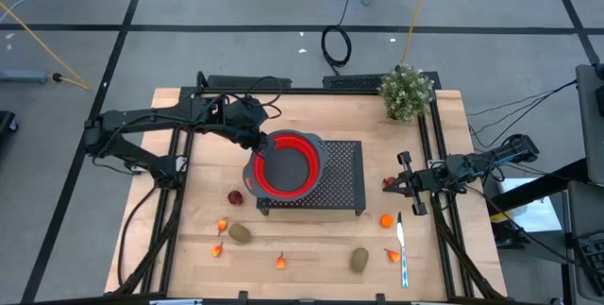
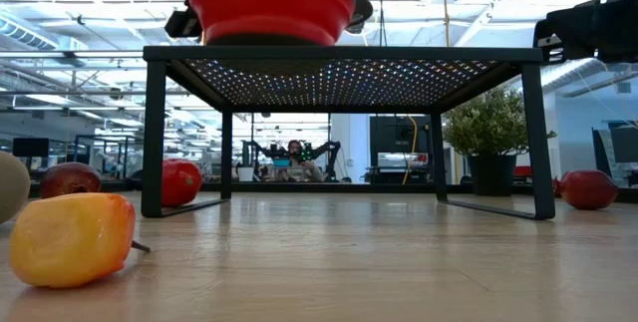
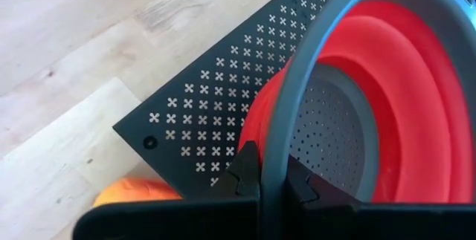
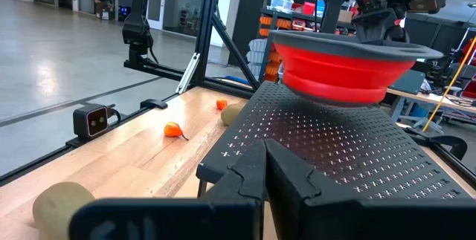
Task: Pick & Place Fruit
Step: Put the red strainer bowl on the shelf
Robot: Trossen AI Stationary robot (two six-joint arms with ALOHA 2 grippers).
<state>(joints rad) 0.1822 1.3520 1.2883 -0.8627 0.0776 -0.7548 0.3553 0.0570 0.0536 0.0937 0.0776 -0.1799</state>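
Left gripper (image 3: 272, 184) clamps the red colander's (image 1: 285, 165) grey rim over the black rack (image 1: 342, 177); right gripper (image 1: 404, 190) rests closed.

Dark fingers (image 3: 256, 177) clamped on red colander's grey rim (image 3: 297, 84) (perforated rack (image 3: 216, 114) beneath)

Small toy fruit (image 1: 241, 233) scattered on wood, dark red round piece (image 1: 234, 196), brownish-green ovals (image 1: 360, 260)

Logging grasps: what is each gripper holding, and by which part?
Left gripper is shut on the red colander, pinching its grey rim. Right gripper holds nothing.
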